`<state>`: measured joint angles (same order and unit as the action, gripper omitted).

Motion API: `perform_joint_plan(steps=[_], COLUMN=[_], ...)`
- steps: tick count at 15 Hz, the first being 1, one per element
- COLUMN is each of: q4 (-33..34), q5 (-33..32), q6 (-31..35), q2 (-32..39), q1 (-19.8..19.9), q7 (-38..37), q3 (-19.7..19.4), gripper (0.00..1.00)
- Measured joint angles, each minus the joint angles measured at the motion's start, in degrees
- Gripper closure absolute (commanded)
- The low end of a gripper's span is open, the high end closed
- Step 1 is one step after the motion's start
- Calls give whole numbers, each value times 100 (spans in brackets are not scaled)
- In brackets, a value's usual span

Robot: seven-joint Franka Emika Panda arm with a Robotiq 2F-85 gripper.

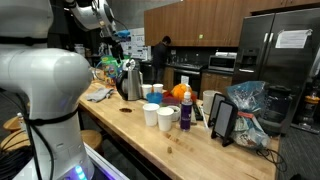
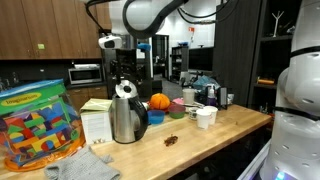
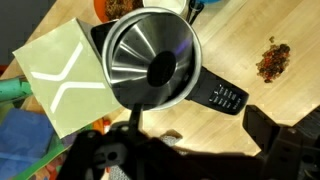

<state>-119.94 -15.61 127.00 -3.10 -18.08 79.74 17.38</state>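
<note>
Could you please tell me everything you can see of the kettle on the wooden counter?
The kettle is a cylinder of shiny steel, dark in the middle of its top, with a black handle down one side. It stands upright on the wooden counter, beside a box with a pale green top. The end effector hangs open above it, apart from it.
</note>
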Motion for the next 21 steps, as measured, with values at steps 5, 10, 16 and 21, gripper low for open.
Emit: perform_joint_plan(steps=[5,10,16,21], q4=[93,64,41,37], q5=[-68,-388,-827,-830], q6=[-114,68,536,680], q2=[17,156,351,449], q1=[19,128,248,250], q7=[-25,-161,-381,-382], q3=[1,-78,-158,-165], gripper=[0,0,0,0])
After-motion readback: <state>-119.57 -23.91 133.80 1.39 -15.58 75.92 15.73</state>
